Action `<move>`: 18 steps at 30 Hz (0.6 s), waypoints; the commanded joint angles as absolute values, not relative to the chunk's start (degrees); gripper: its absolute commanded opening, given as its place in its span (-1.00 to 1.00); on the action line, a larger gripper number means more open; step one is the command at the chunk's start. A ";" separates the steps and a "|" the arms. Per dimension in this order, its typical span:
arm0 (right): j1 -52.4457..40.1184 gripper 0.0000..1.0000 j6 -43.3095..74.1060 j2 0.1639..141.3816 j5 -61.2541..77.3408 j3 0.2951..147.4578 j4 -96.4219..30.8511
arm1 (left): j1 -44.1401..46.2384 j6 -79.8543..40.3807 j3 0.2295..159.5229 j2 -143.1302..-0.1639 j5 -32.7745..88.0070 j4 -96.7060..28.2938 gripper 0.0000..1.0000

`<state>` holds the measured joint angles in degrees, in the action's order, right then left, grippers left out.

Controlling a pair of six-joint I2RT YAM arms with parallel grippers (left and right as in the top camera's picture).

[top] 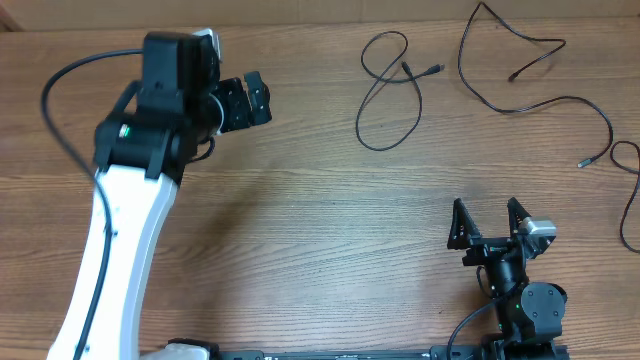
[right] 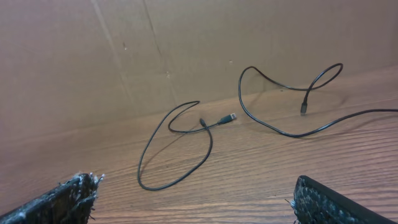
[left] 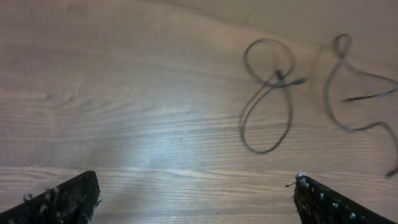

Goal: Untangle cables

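Note:
The cables lie apart on the far right of the wooden table. A short looped cable is nearest the middle. A longer wavy cable runs to its right. A third strand shows at the right edge. My left gripper is open and empty, well left of the looped cable. The right gripper is also open and empty, near the front edge, short of the cables.
A brown cardboard wall stands behind the cables at the table's far edge. Bare wood lies between the two arms. The left arm's own thick black cable arcs at the far left.

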<state>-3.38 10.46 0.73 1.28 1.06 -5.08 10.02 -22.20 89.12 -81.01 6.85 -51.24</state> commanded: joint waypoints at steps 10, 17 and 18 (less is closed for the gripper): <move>-3.20 1.00 10.61 0.16 1.54 0.45 -4.69 | 10.59 -22.28 61.56 -53.95 7.07 -39.42 0.99; -3.20 0.99 10.61 0.16 1.54 0.45 -4.69 | 10.55 -21.30 54.35 -37.82 2.17 -39.51 0.99; -3.20 1.00 10.61 0.16 1.54 0.45 -4.69 | 10.52 -21.41 54.30 -35.66 0.78 -40.77 0.99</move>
